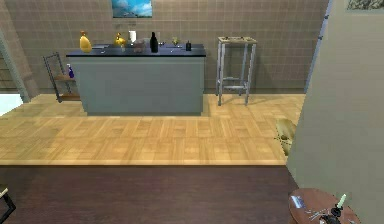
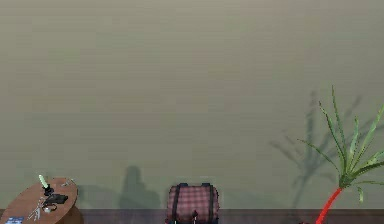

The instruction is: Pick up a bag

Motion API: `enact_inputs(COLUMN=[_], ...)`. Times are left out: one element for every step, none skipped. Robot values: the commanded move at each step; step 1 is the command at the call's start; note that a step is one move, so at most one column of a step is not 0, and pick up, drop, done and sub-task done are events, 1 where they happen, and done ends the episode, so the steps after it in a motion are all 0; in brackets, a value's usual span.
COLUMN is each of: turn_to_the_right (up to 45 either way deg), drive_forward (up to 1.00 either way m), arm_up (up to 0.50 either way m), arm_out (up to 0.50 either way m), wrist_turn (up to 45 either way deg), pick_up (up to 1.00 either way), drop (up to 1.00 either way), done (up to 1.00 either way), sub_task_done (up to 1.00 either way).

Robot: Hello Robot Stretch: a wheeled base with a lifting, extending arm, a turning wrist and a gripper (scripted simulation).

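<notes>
In the forward view, a long grey-blue table [image 1: 140, 85] stands across the far side of a room with a light wooden floor [image 1: 150, 135]. On its dark top sit a yellow bottle [image 1: 85, 42], a dark bottle [image 1: 153, 42] and a few smaller items too small to name. A picture [image 1: 132, 8] hangs on the tiled wall above it. A tall metal stool [image 1: 236, 68] stands just beside the table's right end, and a low dark rack [image 1: 60, 78] stands at its left end. A plain olive wall [image 1: 350, 110] takes up the view's right, with a round brown side table [image 1: 325, 208] at its foot in the bottom right corner, carrying a pale green candle in a dark holder.

In the arm side view, the bag [image 2: 193, 203], pink-checked with dark straps, stands upright on the floor against the olive wall at bottom centre. The round side table is at bottom left, well apart from the bag. A green spiky plant [image 2: 350, 150] rises at the right.

The state of the end effector cannot be told.
</notes>
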Motion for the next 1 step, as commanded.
enact_inputs(turn_to_the_right=[0.0], drive_forward=[0.0], arm_up=[0.0], arm_out=[0.0], wrist_turn=[6.0], pick_up=[0.0], drop=[0.0], done=[0.0], sub_task_done=[0.0])
